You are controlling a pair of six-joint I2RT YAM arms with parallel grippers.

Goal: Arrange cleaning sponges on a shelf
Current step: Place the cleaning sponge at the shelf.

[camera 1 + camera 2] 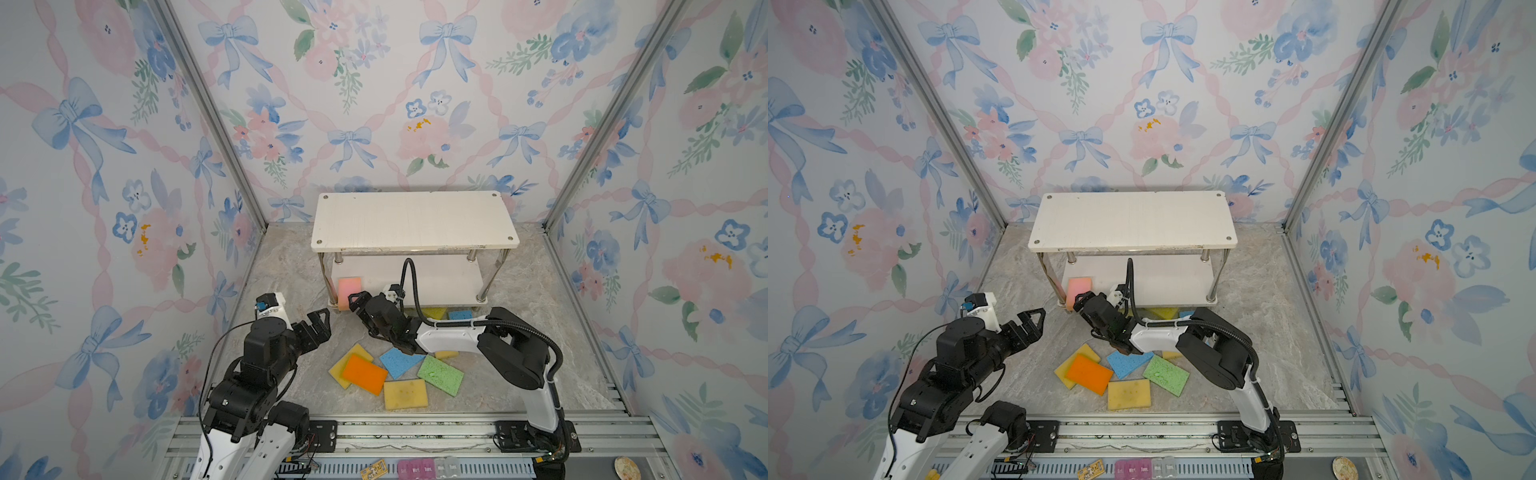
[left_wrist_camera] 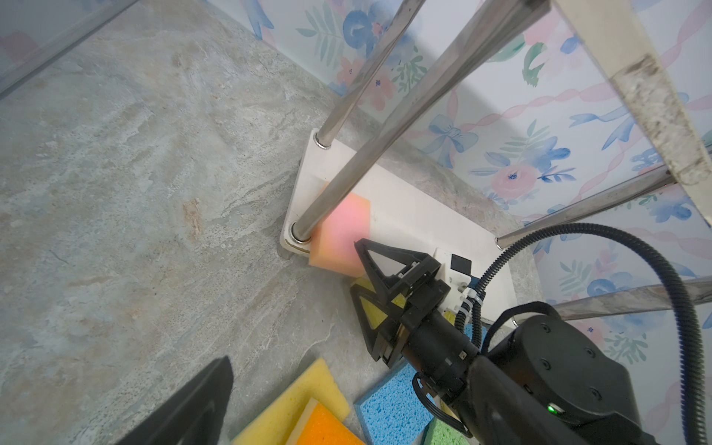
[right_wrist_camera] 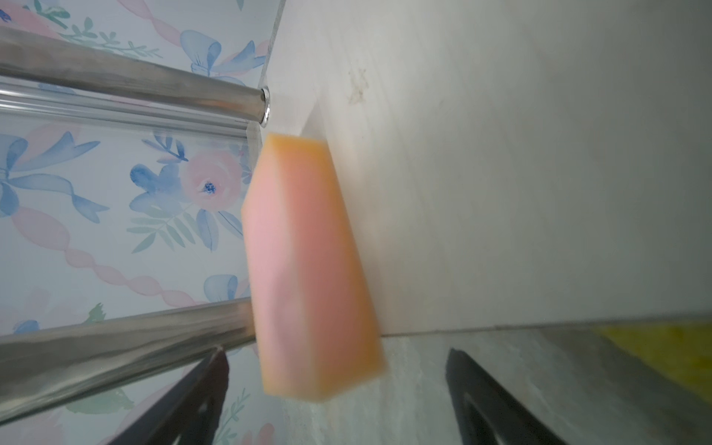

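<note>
nearest me, loose sponges (image 1: pixel 405 394) lie scattered on the table (image 1: pixel 291 270). the left arm (image 1: pixel 266 345) is bent at the elbow, the left jaws apart and empty. the right arm (image 1: pixel 449 336) reaches low toward the shelf (image 1: pixel 415 220) — the right jaws apart, not clamping the pink sponge (image 1: pixel 349 291) just ahead, which stands on edge at the lower board's left front corner against a leg.

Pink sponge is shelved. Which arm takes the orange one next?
Left, likely. The left tool is open, free and nearer the orange sponge; the right tool, also open, is at the pink sponge, its arm across the blue sponge.
</note>
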